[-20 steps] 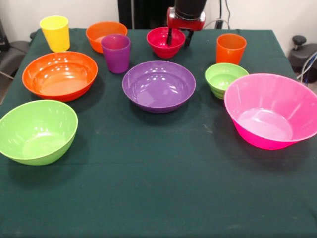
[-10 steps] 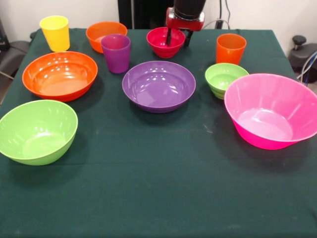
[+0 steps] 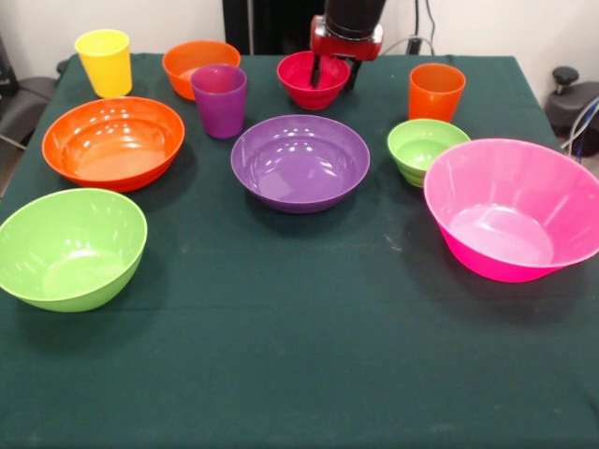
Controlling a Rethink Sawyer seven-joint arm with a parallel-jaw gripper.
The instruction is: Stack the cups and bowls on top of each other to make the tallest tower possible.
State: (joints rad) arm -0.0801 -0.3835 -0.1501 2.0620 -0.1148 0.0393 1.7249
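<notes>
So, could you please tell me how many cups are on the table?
3, none seemingly hidden: the yellow cup at the far left corner, the purple cup beside the small orange bowl, and the orange cup behind the small green bowl.

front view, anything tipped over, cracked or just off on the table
Nothing stands out. All seven bowls and three cups sit upright and apart on the green cloth, nothing stacked yet. The hand straddles the right rim of the small red bowl, fingers spread.

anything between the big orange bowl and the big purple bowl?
Front view: the translucent purple plastic cup stands between the large orange plastic bowl and the large purple plastic bowl, set slightly farther back.
</notes>
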